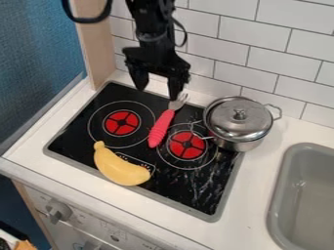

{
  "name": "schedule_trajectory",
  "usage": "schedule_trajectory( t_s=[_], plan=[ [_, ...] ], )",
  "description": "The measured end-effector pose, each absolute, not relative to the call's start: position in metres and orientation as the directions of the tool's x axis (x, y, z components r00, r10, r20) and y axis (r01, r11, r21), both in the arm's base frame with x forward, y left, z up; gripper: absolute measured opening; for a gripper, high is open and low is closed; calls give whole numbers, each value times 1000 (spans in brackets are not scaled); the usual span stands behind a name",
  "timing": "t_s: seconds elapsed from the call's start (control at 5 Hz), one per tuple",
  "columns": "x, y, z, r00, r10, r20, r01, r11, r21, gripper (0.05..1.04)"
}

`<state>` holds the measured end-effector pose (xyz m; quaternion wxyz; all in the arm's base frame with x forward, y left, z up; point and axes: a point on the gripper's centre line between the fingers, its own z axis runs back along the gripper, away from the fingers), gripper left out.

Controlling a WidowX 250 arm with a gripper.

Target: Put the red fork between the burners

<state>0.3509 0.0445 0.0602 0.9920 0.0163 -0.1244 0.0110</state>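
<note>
Hangs with gripper (157, 91) spread wide. Has one finger at the red fork (161, 128)'s head; can't tell if touching.

Shiny metal pot (237, 144), glossy stovetop (187, 184), ridged plastic-looking fork handle (161, 129); smooth matt banana (118, 167)

Stovetop (204, 189) set in counter (253, 178). Fork (161, 130) on stovetop, between left burner (122, 122) and right burner (186, 145), tines toward wall (248, 49) behind. Banana (120, 166) in front of left burner, near stovetop's front edge. Pot (236, 145), lid (242, 117) on top, at back right corner. Sink (277, 195) to the right.
</note>
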Motion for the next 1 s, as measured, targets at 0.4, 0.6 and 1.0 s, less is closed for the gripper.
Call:
schedule_trajectory(
  t_s=[0.4, 0.6, 1.0],
  plan=[
    [310, 59, 75, 992, 15, 122, -18, 1000, 21, 1001],
    [304, 53, 85, 992, -44, 122, 37, 998, 55, 1001],
    [294, 5, 113, 973, -150, 178, 141, 988, 60, 1000]
  ],
)
